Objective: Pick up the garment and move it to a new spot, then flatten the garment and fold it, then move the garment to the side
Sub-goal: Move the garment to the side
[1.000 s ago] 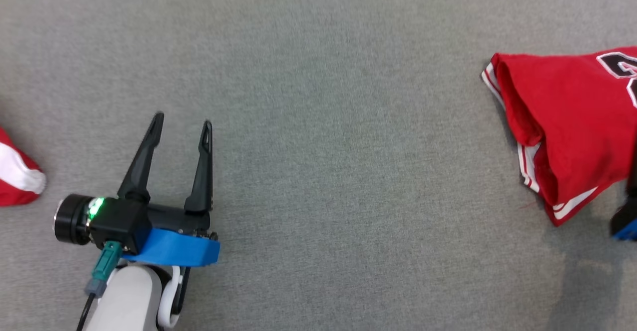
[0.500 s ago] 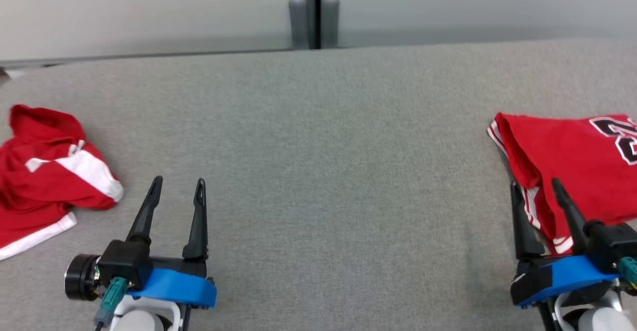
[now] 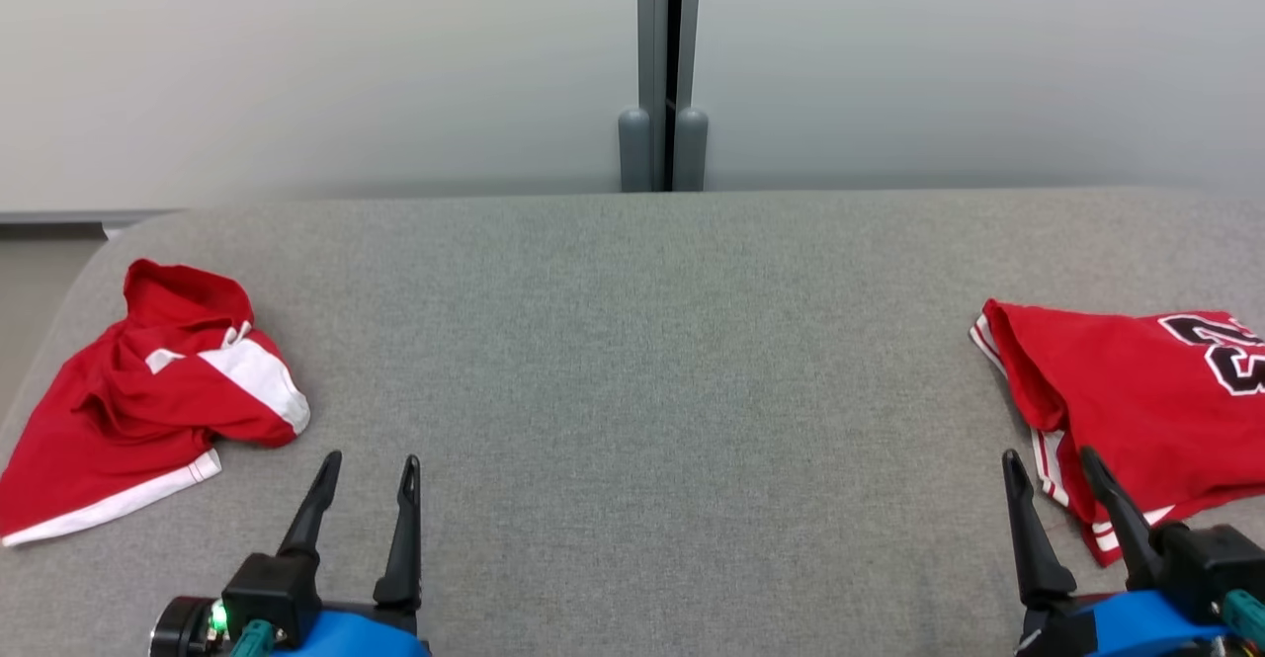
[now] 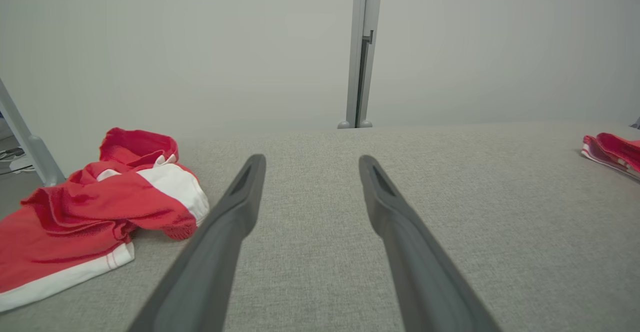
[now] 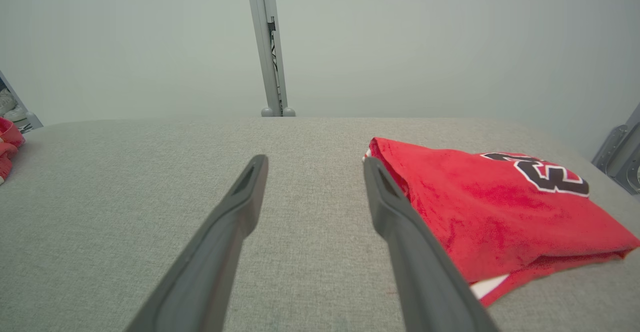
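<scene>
A crumpled red garment with white bands lies at the far left of the grey padded table; the left wrist view has it as a crumpled garment left of my fingers. A folded red jersey with a black number lies at the far right, just right of my fingers in the right wrist view. My left gripper is open and empty, right of the crumpled garment. My right gripper is open and empty, its right finger at the jersey's near-left corner.
A pale wall with a grey vertical post stands behind the table's far edge. The table's rounded left corner drops off beside the crumpled garment. A wide stretch of bare grey surface lies between the two garments.
The head camera has tilted up, so the wall, the post and more of the crumpled garment have come into view. Both grippers now sit at the bottom edge, still open. Neither garment has moved.
</scene>
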Tool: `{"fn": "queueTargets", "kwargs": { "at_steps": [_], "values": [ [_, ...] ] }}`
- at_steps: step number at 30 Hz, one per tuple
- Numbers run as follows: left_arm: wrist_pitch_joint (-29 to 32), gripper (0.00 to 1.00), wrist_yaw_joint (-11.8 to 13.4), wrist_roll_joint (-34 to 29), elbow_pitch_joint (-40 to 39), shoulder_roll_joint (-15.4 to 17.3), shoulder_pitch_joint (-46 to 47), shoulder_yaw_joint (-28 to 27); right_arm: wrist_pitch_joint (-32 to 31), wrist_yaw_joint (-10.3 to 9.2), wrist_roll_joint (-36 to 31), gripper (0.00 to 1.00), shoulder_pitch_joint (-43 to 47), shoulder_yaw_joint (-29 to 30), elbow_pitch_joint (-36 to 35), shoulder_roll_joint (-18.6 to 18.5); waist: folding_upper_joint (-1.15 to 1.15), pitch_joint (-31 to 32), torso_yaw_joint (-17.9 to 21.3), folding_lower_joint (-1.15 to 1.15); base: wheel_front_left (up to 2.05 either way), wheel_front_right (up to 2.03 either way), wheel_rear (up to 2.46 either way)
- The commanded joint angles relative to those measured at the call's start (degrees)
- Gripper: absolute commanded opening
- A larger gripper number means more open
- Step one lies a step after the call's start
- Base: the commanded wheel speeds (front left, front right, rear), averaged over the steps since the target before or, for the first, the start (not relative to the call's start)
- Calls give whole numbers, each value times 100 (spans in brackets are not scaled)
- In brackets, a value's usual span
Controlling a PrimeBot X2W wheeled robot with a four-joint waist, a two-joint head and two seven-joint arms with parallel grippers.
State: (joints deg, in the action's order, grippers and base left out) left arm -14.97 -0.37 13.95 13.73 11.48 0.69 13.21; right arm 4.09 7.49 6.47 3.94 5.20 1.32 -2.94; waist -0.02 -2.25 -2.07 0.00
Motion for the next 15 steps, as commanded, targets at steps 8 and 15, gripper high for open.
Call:
{"fn": "queueTargets", "kwargs": {
  "at_steps": [8,15],
  "values": [
    [84,100,-32,104,38,42,-272,66,-117,1,87,100,454,39,-244,5,2,312,25,0,0,0,0],
    [142,100,-27,142,14,69,-316,103,-138,1,107,100,580,44,-318,5,2,382,-27,0,0,0,0]
  ]
}}
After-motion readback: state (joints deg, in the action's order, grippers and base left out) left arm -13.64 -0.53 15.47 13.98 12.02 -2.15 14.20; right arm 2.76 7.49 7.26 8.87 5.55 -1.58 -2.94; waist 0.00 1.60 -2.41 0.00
